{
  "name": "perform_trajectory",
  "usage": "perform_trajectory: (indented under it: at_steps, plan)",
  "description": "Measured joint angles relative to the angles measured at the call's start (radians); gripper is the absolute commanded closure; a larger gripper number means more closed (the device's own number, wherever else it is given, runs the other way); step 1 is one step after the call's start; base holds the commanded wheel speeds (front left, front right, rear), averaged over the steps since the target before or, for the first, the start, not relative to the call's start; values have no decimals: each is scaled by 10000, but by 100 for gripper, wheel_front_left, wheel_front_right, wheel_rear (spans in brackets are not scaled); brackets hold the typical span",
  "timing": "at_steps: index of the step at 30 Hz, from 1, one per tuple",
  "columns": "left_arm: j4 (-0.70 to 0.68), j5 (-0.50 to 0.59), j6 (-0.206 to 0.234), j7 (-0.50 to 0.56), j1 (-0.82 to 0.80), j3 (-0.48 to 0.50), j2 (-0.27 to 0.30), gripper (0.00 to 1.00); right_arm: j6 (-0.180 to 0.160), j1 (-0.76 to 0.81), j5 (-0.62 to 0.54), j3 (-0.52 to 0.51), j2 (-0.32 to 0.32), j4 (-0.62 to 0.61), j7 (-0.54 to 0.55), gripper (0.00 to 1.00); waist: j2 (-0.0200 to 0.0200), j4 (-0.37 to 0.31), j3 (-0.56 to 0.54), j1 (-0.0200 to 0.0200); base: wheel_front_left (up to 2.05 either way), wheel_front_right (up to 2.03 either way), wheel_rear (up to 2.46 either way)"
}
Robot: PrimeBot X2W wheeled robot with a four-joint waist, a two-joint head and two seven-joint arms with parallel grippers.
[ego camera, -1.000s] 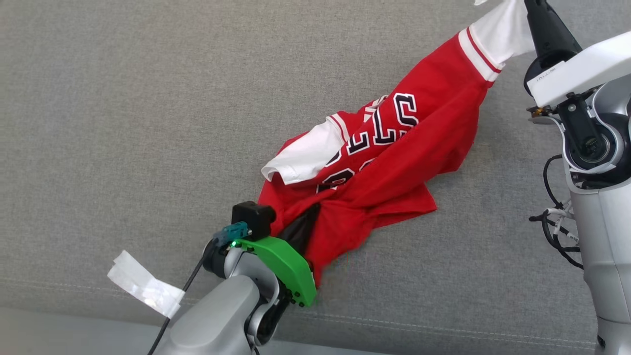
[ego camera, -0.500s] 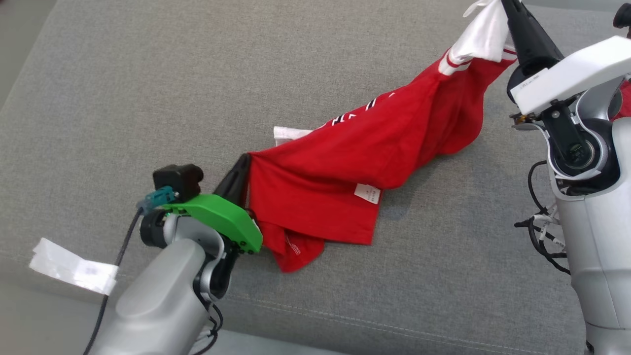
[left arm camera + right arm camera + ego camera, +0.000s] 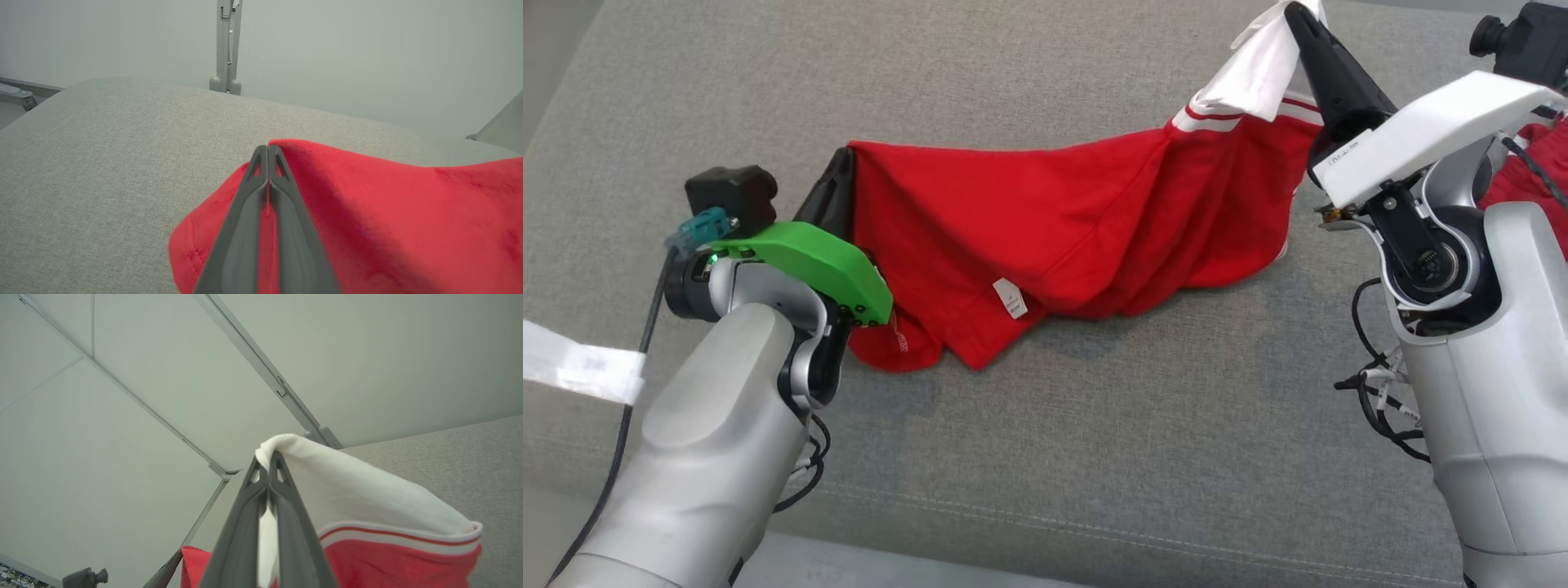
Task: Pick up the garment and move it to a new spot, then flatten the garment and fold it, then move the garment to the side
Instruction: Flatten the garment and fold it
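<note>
Red garment (image 3: 1054, 212) is hanging across frame centre, left hand (image 3: 847, 155) gripping one end, right hand (image 3: 1294, 15) gripping its white sleeve (image 3: 1258, 69).

The supporting surface is a grey fabric-covered cushion (image 3: 1045, 457) with a rounded far left corner and a stitched seam (image 3: 1094, 524) running parallel to its near edge. A red garment (image 3: 1054, 220) spans the far half from left to right. Only its lower folds rest on the fabric, with a small white label (image 3: 1010, 298) exposed. A white strip (image 3: 580, 367) sits at the left edge; contact with the cushion cannot be determined.
</note>
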Motion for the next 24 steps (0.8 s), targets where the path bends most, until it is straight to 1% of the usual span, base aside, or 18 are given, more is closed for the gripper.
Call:
perform_trajectory:
  at_steps: [5, 11, 12, 13, 15, 16, 20, 24]
  plan:
    - [594, 351, -42, 637, -75, -734, -209, 100, 0, 152, 44, 213, 171, 56, -2, 100, 0, -353, 69, 0, 0, 0, 0]
    - [899, 347, -211, 754, -75, -872, -593, 100, -4, 326, 54, 228, 219, 15, -13, 100, 0, -841, 253, 0, 0, 0, 0]
    - [951, 349, -217, 754, -76, -871, -640, 75, -12, 341, 54, 199, 219, 2, -15, 100, 0, -914, 304, 0, 0, 0, 0]
    - [982, 349, -217, 754, -80, -872, -679, 53, -13, 367, 54, 148, 213, -29, -19, 100, 0, -972, 364, 0, 0, 0, 0]
    - [986, 339, -282, 725, -121, -844, -763, 4, -15, 397, 52, -8, 180, -77, -117, 100, 0, -1058, 509, 0, 0, 0, 0]
    - [1003, 337, -299, 644, -168, -838, -807, 0, -15, 408, 52, -96, 136, -79, -188, 100, 0, -1087, 580, 0, 0, 0, 0]
    - [1055, 318, -378, 462, -238, -777, -972, 0, -17, 684, 52, -514, -88, -61, -405, 100, 0, -1083, 739, 0, 0, 0, 0]
    - [1047, 270, -414, 370, -226, -742, -1014, 0, -23, 917, 56, -683, -104, -52, -539, 100, 0, -887, 719, 0, 0, 0, 0]
